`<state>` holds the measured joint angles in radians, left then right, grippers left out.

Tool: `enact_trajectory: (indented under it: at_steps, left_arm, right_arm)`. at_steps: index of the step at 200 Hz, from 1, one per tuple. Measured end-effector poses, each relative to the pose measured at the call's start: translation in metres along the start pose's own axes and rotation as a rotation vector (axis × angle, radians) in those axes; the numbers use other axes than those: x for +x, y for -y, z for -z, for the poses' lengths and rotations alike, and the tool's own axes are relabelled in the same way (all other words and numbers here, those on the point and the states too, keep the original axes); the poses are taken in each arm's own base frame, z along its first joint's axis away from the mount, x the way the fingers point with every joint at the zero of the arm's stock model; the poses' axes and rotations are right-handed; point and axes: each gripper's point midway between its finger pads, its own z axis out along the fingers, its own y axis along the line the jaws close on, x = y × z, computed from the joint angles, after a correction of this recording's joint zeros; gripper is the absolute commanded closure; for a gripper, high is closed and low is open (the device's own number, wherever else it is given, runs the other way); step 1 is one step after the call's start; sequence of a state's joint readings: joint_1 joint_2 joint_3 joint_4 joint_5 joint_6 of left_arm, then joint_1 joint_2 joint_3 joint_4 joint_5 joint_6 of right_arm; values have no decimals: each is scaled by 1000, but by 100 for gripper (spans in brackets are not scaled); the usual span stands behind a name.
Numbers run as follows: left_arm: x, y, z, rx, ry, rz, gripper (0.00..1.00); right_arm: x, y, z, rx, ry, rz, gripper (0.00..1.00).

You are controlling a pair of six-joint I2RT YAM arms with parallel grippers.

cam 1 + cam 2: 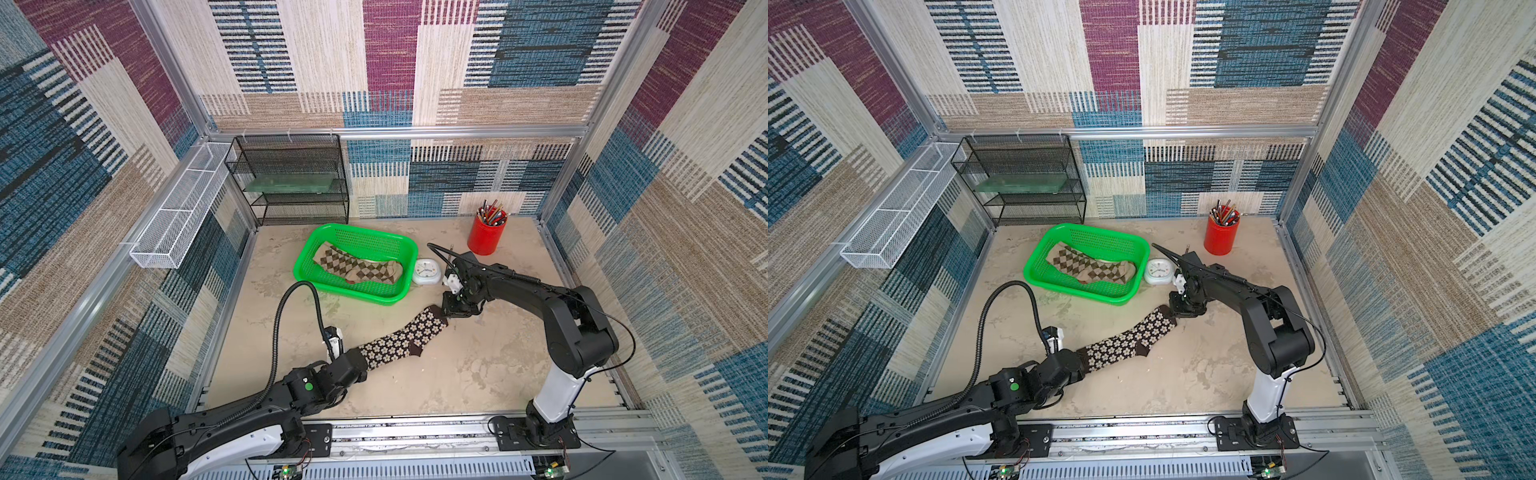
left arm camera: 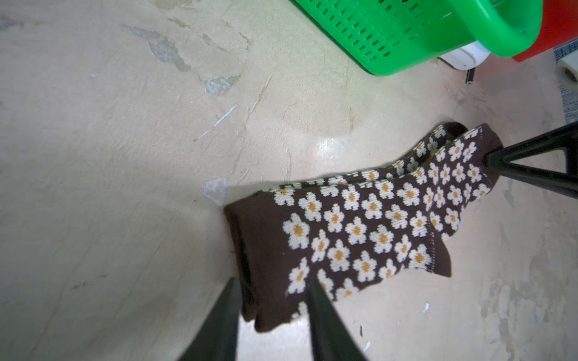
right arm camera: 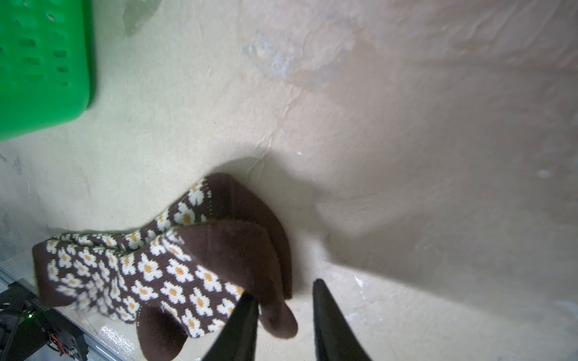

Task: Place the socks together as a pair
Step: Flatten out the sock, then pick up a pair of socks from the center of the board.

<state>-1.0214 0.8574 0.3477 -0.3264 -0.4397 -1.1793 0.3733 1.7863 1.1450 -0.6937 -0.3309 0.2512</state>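
Flanking the flowered socks (image 1: 401, 338), left tool (image 2: 272, 279) and right tool (image 3: 284, 288) gape.

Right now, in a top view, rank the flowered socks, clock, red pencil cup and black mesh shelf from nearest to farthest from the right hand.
1. Flowered socks: toe end right at the right hand.
2. Clock: just behind the hand.
3. Red pencil cup: back right.
4. Black mesh shelf: far back left.

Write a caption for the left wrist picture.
Flower socks stacked on the table, left gripper open at their cuffs.
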Motion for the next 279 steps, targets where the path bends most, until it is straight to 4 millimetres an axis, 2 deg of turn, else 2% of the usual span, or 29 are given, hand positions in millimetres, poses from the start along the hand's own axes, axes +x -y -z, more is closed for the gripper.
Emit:
enact_trajectory:
  at_steps: [2,5,41,63,97,128,159,200,215,222,228,241,256,279]
  left_arm:
    - [0,0,0,1,1,1,22]
    - [0,1,1,4,1,2,18]
    - [-8,5,13,32,12,54,10]
    - [-5,-3,12,13,2,87,10]
    - [12,-14,-3,-80,-57,82,18]
    - [22,-5,-18,-118,-109,101,22]
    - [21,0,-28,-131,-106,131,30]
    - [18,9,-41,-151,-105,144,45]
    - [18,13,-47,-150,-102,147,57]
    - [18,15,-50,-144,-100,151,70]
    - [18,16,-52,-141,-100,153,79]
    - [21,16,-55,-143,-107,152,86]
    - [21,19,-56,-138,-120,155,90]
    - [21,24,-54,-132,-152,142,94]
  right_arm:
    - [0,0,0,0,0,1,58]
    - [0,0,0,0,0,1,57]
    - [0,1,5,-15,8,0,46]
    - [0,-1,8,-25,16,13,43]
    - [2,-2,6,-37,12,17,43]
    - [1,-5,5,-50,16,27,43]
    - [1,-5,1,-55,16,35,43]
    - [7,-6,-8,-60,12,50,43]
    - [7,-8,-13,-68,16,57,46]
    - [5,-9,-14,-72,26,63,47]
    - [4,-10,-14,-78,36,64,49]
    - [1,-11,-17,-86,54,66,61]
    - [-1,-10,-19,-86,77,62,74]
    - [6,-8,-17,-87,84,41,84]
